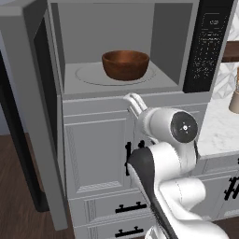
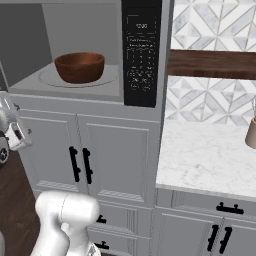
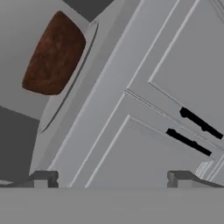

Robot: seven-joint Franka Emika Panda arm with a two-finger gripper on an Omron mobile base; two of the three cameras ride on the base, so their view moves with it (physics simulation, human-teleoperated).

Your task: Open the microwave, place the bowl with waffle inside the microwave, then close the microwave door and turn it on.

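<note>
Inside the microwave [image 1: 126,28], the bowl with waffle [image 1: 125,64] sits placed; hand [image 3: 112,177] apart, empty; next, closing the microwave door [image 1: 30,116].

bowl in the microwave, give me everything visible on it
The bowl with waffle is round, deep and smooth, reddish-brown with a wood-like look. It stands upright on the round turntable inside the open microwave, roughly centred on the disc. Nothing else touches it; the gripper is open and clear of it, outside the cavity. Its contents cannot be made out from these angles.
</note>
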